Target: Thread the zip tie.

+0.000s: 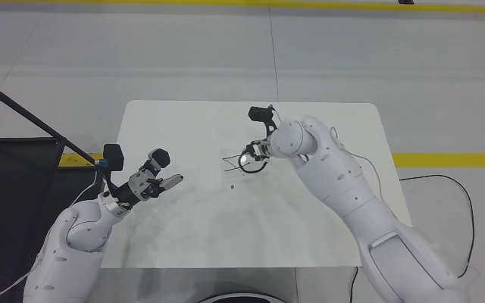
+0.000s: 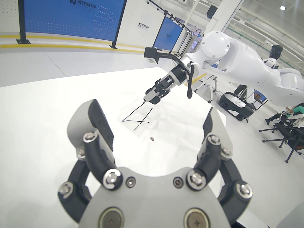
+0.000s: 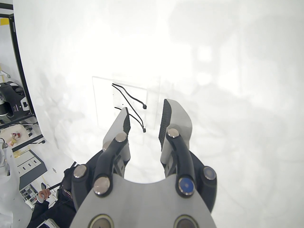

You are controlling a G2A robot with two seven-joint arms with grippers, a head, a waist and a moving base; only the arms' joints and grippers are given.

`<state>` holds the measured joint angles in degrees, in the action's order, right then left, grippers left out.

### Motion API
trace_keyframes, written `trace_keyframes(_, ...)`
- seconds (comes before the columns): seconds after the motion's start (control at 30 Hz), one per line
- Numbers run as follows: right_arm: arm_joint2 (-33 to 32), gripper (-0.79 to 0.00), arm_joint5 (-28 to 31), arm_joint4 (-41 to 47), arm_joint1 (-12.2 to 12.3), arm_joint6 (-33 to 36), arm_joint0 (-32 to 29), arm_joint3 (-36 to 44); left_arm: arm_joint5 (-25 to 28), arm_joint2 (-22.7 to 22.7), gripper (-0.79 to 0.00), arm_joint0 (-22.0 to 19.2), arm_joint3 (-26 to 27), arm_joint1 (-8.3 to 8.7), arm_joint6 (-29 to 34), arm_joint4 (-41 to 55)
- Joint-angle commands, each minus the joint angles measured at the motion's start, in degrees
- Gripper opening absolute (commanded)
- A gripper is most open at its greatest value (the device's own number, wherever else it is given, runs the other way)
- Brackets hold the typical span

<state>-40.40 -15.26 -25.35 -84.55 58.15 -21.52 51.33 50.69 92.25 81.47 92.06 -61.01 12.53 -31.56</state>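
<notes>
Your right gripper (image 3: 145, 105) hangs well above the two black zip ties (image 2: 142, 121), fingers partly spread and gripping nothing. The ties lie on a clear sheet (image 3: 104, 96) mid-table (image 1: 318, 220). Your left gripper (image 2: 152, 106) is spread wide and empty, well apart from them.

Top cam: mounted above the arms, looks down from far out, so the whole desk (image 1: 303, 227) plus surrounding floor (image 1: 151, 60) is in frame. Left wrist cam: sits behind the left claw (image 2: 154, 117), low, at a shallow angle across the desk toward its middle; sees the right claw (image 2: 149, 98) from well off. Right wrist cam: behind the right claw, pitched steeply down, well above the desk. Overlap: all three catch the zip ties (image 1: 233, 162) at mid-desk; top and left wrist cams both catch the right arm (image 2: 237, 58).
</notes>
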Motion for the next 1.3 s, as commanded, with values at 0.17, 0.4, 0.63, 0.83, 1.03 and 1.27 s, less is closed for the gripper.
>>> trace_keyframes(0.17,1.17,-0.591,0.51,0.63,-1.56,-0.18,1.71,-3.87,0.00,0.00,0.000,0.00,0.00,0.00,0.00,0.00)
trace_keyframes(0.4,1.87,-0.566,1.27,1.12,-2.83,-0.26,2.82,-6.89,0.00,0.00,0.000,0.00,0.00,0.00,0.00,0.00)
trace_keyframes(0.63,2.14,-0.570,2.16,1.52,-3.88,-0.33,3.78,-9.47,0.00,0.00,0.000,0.00,0.00,0.00,0.00,0.00)
trace_keyframes(0.83,2.28,-0.603,2.72,1.59,-4.66,-0.42,4.40,-11.14,0.00,0.00,0.000,0.00,0.00,0.00,0.00,0.00)
trace_keyframes(1.03,2.28,-0.705,3.42,1.45,-5.26,-0.49,4.83,-12.45,0.00,0.00,0.000,0.00,0.00,0.00,0.00,0.00)
trace_keyframes(1.27,1.93,-0.748,3.98,1.32,-5.68,-0.76,5.01,-13.23,0.00,0.00,0.000,0.00,0.00,0.00,0.00,0.00)
